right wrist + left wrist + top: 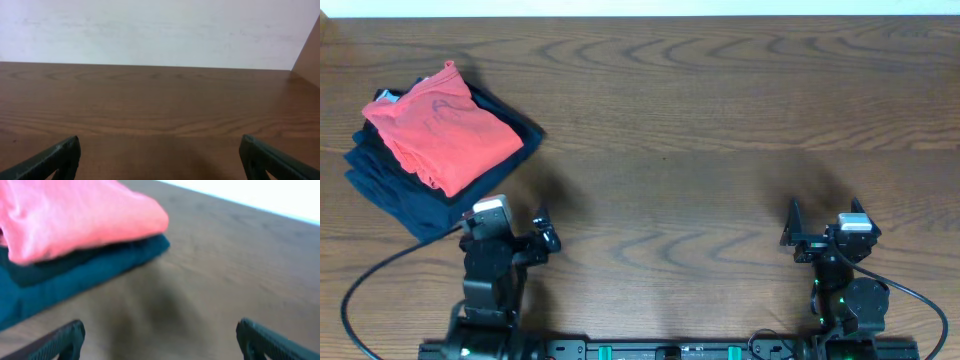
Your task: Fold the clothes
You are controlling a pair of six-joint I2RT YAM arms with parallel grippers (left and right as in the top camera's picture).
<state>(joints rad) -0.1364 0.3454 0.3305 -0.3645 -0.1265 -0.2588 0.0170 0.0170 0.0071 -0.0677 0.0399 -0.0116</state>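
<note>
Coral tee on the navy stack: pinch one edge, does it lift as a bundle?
Probably not. The coral T-shirt looks like soft, thin fabric with rounded, wrinkled folds, so it would likely droop and unfold. It is probably light. Pushed, it may slide or drag the folded navy garments beneath.

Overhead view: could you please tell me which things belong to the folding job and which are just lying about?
Job: coral-red T-shirt, already folded; folded navy-blue garments beneath it.
Lying about: wooden table.

T-shirt [445,125] marks seem illegible.
</note>
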